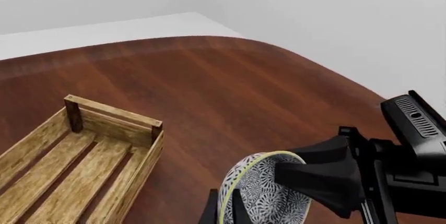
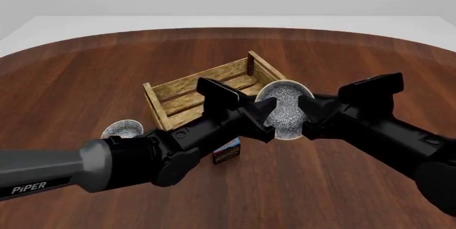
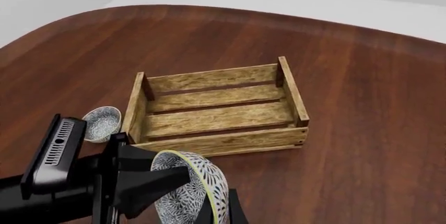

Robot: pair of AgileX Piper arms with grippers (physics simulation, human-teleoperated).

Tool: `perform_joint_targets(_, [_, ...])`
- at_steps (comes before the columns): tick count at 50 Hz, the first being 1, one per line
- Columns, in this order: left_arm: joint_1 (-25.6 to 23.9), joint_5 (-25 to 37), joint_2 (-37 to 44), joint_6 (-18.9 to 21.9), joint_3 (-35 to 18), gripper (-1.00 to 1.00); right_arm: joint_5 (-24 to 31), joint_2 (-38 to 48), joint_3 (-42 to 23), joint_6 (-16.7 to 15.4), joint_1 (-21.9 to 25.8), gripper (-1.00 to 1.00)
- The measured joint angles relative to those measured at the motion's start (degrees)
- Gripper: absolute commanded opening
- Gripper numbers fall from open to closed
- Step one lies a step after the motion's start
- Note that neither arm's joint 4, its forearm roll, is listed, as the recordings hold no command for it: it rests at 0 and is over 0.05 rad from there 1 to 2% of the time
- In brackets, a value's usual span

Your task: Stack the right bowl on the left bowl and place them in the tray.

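You had one bowl (image 2: 285, 109) lifted clear of the worktop (image 2: 85, 85), tilted on edge in front of the tray (image 2: 187, 94). The left gripper (image 2: 265, 119) and right gripper (image 2: 308, 117) were both at its rim; each appeared clamped on it, though the views were too crowded to say which one bore it. The other bowl (image 2: 123, 129) sat on the worktop just beside the tray. Nothing was stacked, and the tray held no bowl.
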Motion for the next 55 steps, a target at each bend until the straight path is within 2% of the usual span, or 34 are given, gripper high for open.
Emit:
perform_joint_targets(6, [-0.01,0.03,-0.19,-0.10,0.05,-1.00,0.08,-0.12,0.01,0.06,0.07,-1.00])
perform_joint_targets(7, [-0.01,0.05,-0.25,-0.10,0.07,-1.00,0.10,-0.13,0.01,0.09,0.08,1.00])
perform_joint_targets(21, [0.83,1.05,0.08,1.28,0.15,-1.00,0.74,-1.49,-0.36,0.65,0.00,1.00])
perform_joint_targets(44, [4.83,4.27,5.75,3.26,-7.07,-1.00,2.22,-4.13,-0.31,1.28,0.62,1.00])
perform_joint_targets(55, [7.32,5.10,5.06,4.19,-7.28,-1.00,2.58,-4.77,-0.34,1.32,0.30,1.00])
